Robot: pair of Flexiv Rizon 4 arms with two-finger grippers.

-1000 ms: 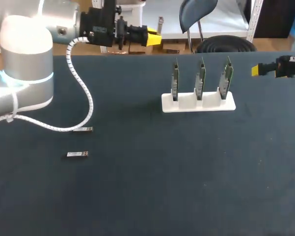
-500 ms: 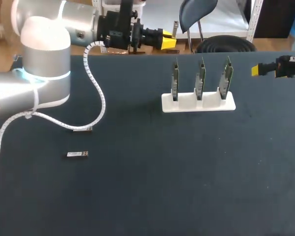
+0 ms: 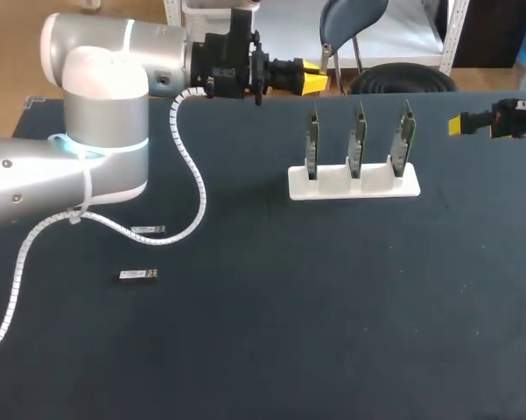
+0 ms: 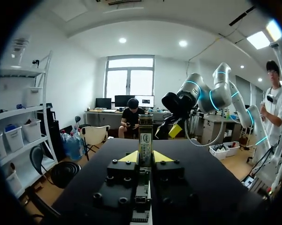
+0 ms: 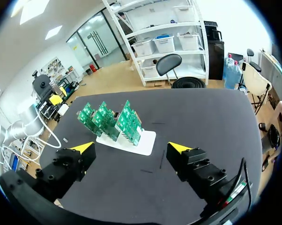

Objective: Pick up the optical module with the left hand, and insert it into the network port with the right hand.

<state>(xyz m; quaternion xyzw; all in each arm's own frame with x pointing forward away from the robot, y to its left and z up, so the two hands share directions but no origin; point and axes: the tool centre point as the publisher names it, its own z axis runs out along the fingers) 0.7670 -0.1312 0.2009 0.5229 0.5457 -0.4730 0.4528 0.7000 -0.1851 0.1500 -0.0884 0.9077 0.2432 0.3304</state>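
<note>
**Held item.** The left tool is pinching the optical module between its yellow tips, raised above the far edge of the tabletop. In the left wrist view the module sits squarely between the two fingers, and one end projects clear of the tips. In the head view its long axis appears to stand roughly across the direction the fingers point. The exact tilt cannot be determined.

**Governing relation.** The right tool hangs at the opposite side of the tabletop, well apart from the module. Its fingers are spread wide with nothing between them. The left tool points toward that side, and the right arm shows ahead of it in the left wrist view. In my judgement a transfer to the right tool is the next requirement, and both tools must close most of the gap between them first.

**Intervening items.** A white rack holding three upright green circuit boards stands on the tabletop between the two tools, nearer the left one. A direct, low path between the tools would meet the board tops. The network port is presumably on these boards but is too small to identify.

**Other items.** Two further modules lie flat on the tabletop near the left arm, one beside the arm's white spiral cable and one just nearer the camera.
</note>
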